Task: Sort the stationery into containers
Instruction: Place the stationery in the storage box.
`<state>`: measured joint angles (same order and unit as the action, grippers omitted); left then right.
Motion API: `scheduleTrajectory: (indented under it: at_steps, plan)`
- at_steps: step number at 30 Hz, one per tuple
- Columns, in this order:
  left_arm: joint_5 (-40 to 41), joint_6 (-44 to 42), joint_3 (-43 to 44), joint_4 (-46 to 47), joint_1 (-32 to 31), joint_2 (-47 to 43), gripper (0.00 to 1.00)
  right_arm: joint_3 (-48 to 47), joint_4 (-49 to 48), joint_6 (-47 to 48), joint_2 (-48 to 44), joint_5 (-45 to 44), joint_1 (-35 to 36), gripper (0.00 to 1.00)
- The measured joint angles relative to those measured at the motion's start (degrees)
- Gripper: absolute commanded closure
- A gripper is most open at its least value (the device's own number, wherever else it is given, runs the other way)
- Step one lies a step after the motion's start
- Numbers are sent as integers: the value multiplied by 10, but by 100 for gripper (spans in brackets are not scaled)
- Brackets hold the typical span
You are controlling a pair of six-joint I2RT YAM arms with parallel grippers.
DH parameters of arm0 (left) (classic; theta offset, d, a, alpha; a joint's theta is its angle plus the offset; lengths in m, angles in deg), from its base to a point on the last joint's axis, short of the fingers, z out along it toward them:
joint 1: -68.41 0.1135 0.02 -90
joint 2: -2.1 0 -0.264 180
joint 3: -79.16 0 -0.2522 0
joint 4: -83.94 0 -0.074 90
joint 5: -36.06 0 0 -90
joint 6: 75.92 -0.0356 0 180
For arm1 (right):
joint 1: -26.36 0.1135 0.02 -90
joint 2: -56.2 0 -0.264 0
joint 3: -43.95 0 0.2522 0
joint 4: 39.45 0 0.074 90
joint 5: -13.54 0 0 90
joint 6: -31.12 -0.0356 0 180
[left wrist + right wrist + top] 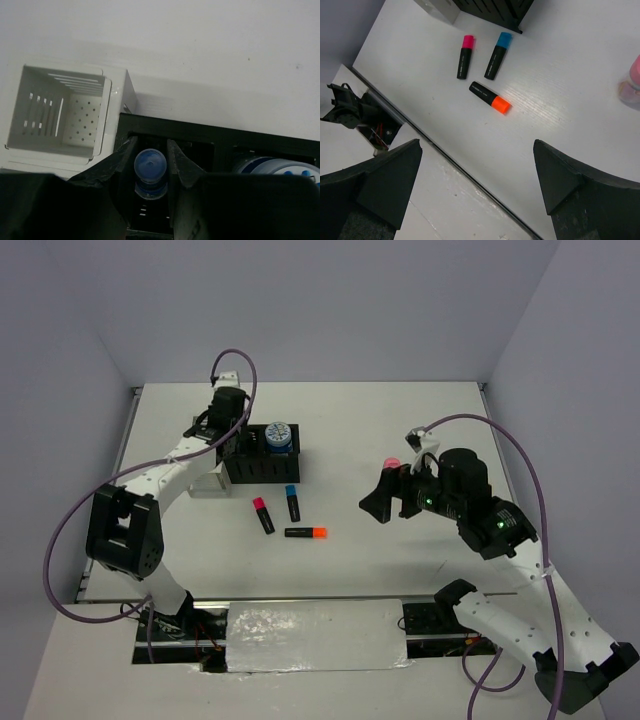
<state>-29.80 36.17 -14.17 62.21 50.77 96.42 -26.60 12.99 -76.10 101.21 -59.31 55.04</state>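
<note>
My left gripper [150, 150] is shut on the clear blue-capped bottle [150, 165], which hangs upright in the left compartment of the black organizer [200, 132]. A blue-white roll [280, 167] lies in that organizer's right compartment. The white organizer [65, 115] stands empty just to its left. Three black highlighters lie on the table in front of the black organizer [262, 465], capped pink [464, 56], blue [498, 49] and orange [490, 97]. My right gripper [477, 147] hovers open above the table, right of them. The pink stick [634, 82] stands just beyond it.
The left arm covers most of the white organizer [205, 483] in the top view. The table's near edge with a metal rail [445, 160] runs under my right gripper. Cables and a mount [355, 107] sit below that edge. Walls close in the table's back and sides.
</note>
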Motion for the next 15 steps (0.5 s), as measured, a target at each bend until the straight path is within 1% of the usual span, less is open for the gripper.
scheduleTrajectory:
  at_steps: [1,3,4,5,6,7,12,15]
  plan:
    - [0,5,-7,0,0,0,57,0,0,2,0,0,0,0]
    - [0,9,-19,6,0,0,44,2,2,4,-1,0,0,0]
    - [-1,13,-24,7,0,-1,30,3,2,4,-1,0,0,0]
    - [-2,17,-28,7,0,-2,21,3,3,4,-1,0,0,0]
    - [-2,20,-31,6,0,-6,10,4,3,5,0,1,0,0]
    - [-4,22,-32,6,-1,-12,1,7,3,6,0,2,0,0]
    - [-13,23,-26,-1,-6,-77,1,34,-1,7,20,12,4,0]
    - [-27,23,16,-33,-11,-116,1,51,-6,8,46,12,19,0]
